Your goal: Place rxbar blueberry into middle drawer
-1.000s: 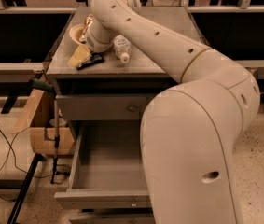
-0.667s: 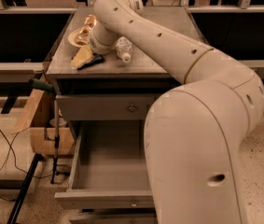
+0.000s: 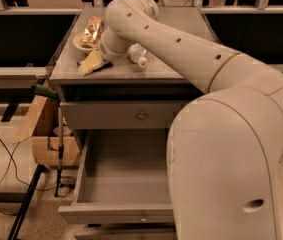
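The rxbar blueberry (image 3: 105,64) lies on the grey counter (image 3: 181,66) near its front left. Only dark slivers of it show beside my gripper. My gripper (image 3: 92,62) is down on the counter right over the bar, its pale tip pointing left. The middle drawer (image 3: 126,174) is pulled wide open below the counter and nothing lies in it. Its narrow front panel (image 3: 116,214) faces me, and my big arm covers its right part.
A clear plastic bottle (image 3: 137,55) lies just right of the gripper. A shiny gold packet (image 3: 91,31) rests in a dish behind it. The top drawer front (image 3: 116,116) with a round knob is shut. A cardboard box (image 3: 46,139) and a green-handled pole (image 3: 60,134) stand at left.
The gripper has stayed over the bar at the counter's front left, shifting only slightly. The arm's upper links have swung a little to the right.
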